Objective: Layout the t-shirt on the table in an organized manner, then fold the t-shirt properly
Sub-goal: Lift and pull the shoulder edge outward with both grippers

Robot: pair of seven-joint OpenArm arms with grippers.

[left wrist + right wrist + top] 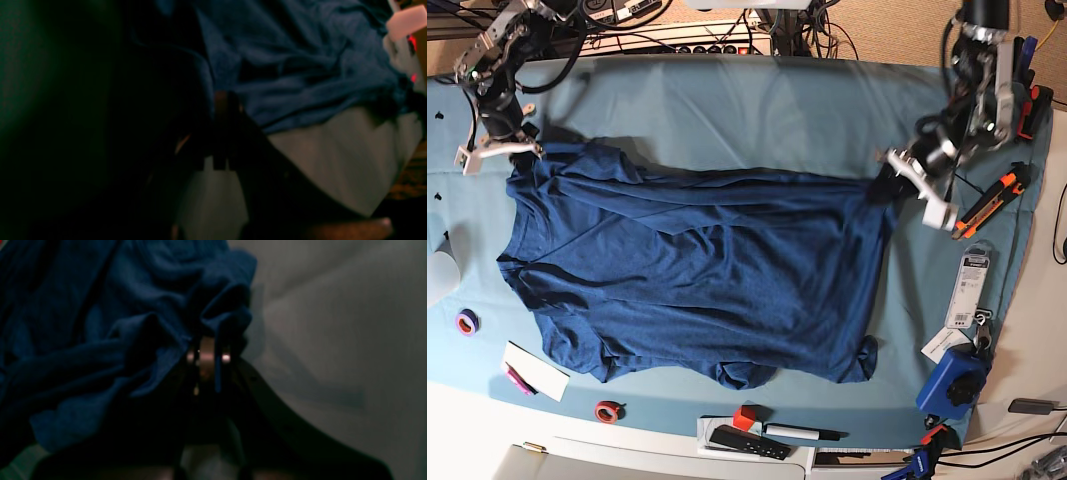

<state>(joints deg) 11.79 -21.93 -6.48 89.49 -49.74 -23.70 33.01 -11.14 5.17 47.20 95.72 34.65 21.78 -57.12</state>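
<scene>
The dark navy t-shirt [697,270] lies spread and wrinkled across the teal table [727,110], with its lower hem corners curled. At the shirt's far left corner in the base view, my right gripper [515,152] is shut on a bunched fold of the cloth [186,300]; the fabric is pinched between its tips [208,346]. My left gripper [889,183] sits at the shirt's far right corner. In the left wrist view its dark fingers stand close together [224,100] on the shirt's edge [300,60].
Along the near edge lie two tape rolls [466,322] [608,411], a white card [535,370], a red block [745,417] and a black remote [747,442]. At the right are an orange-black tool [992,205], a packaged item [970,285] and a blue device [954,380].
</scene>
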